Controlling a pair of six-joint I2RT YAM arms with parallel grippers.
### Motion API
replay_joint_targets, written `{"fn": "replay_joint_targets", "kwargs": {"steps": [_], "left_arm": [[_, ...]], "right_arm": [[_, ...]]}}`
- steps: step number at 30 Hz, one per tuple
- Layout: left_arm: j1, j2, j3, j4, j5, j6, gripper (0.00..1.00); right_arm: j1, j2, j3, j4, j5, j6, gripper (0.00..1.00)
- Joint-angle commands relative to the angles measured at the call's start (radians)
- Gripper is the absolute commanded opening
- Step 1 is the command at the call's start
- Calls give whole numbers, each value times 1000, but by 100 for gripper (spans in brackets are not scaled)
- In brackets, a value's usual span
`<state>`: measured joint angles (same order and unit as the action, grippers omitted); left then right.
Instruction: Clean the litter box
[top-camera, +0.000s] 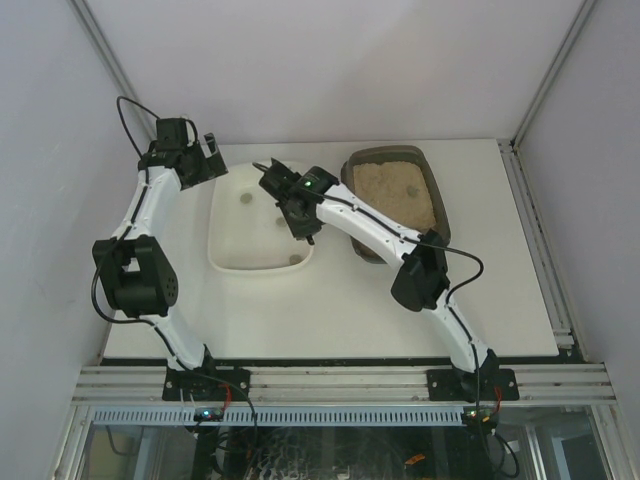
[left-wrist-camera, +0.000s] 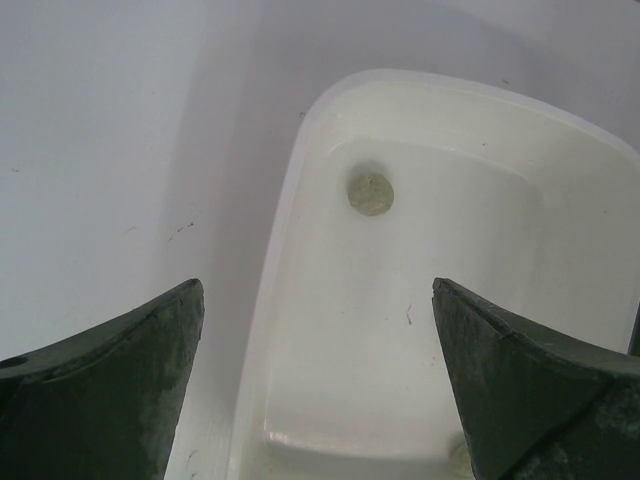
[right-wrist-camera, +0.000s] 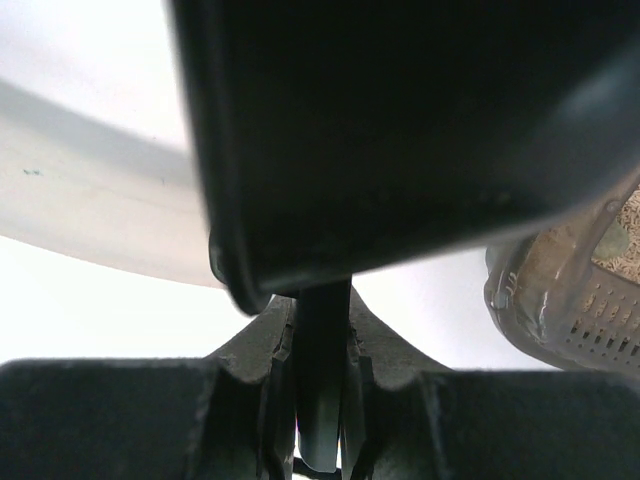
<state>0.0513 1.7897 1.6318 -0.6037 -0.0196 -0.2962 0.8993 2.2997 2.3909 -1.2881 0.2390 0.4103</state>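
The litter box (top-camera: 395, 195) is a dark brown tray of tan litter at the back right of the table; its corner shows at the right edge of the right wrist view (right-wrist-camera: 575, 305). My right gripper (top-camera: 279, 179) hovers over the white tub (top-camera: 225, 235), shut on the handle (right-wrist-camera: 322, 340) of the black scoop (right-wrist-camera: 400, 130). The scoop's body fills the top of that wrist view. My left gripper (left-wrist-camera: 317, 300) stands open and empty above the tub's far left corner (left-wrist-camera: 300, 160). Three greyish clumps (top-camera: 246, 200) (top-camera: 292, 258) lie in the tub, two also seen in the left wrist view (left-wrist-camera: 371, 194).
White walls close in the table on three sides, and a metal rail (top-camera: 340, 380) runs along the near edge. A strip of bare table (top-camera: 335, 290) separates the tub and the litter box from the arm bases.
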Motion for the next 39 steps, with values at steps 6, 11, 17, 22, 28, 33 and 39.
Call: {"fn": "replay_joint_targets", "kwargs": {"steps": [6,11,17,22,28,33,39], "left_arm": [[-4,-38,23,36,16,-6,100],[-5,-41,19,37,22,-16,100],[-50,-32,28,43,42,-18,99],[-157,32,134,32,77,-24,99],[-273,106,261,14,131,-67,99],[-338,103,233,51,145,-84,99],[-360,85,176,89,172,-109,99]], "right_arm": [[9,-9,38,-24,48,-77,0],[19,15,53,-50,98,-95,0],[-47,-123,-77,-11,123,-30,0],[-166,-289,-276,-67,148,52,0],[-277,-346,-421,-185,134,156,0],[-353,-339,-484,-180,106,138,0],[-437,-290,-502,-161,41,99,0]]}}
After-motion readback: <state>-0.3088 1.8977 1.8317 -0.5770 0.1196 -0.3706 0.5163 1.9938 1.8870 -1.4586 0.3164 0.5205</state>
